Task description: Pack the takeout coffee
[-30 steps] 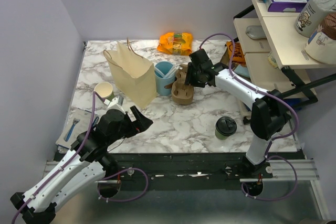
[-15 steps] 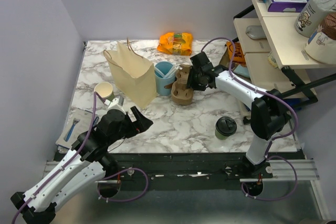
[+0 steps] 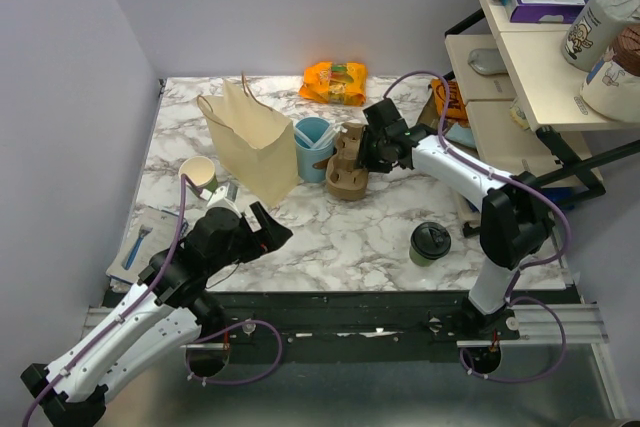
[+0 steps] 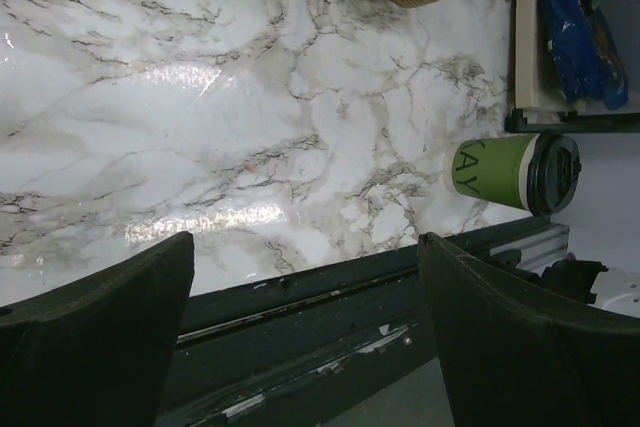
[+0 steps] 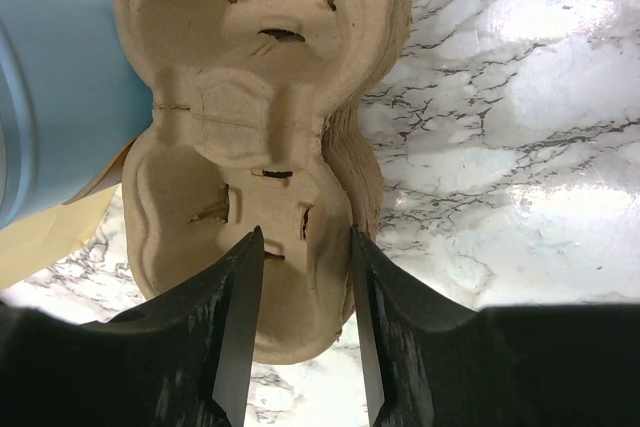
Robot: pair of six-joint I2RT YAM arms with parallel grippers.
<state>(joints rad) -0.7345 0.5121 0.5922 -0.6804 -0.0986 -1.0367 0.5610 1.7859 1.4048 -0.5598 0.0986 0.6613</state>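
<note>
Marble table (image 3: 340, 232): tan bag (image 3: 250, 142), blue cup (image 3: 311, 159), carrier stack (image 3: 347, 177), lidded coffee (image 3: 430, 243), orange packet (image 3: 335, 82).

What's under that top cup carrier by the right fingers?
More pulp carriers nested beneath the top carrier; only their layered edges show. How many, and anything inside the stack, is covered.

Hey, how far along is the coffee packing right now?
Done: nothing packed; the lidded coffee cup stands on the table, apart from the paper bag. In hand: the right gripper straddles the end of the top cup carrier; grip not clear. The left gripper hangs open, empty. Left, likely: carrier, cup and bag to be brought together.
</note>
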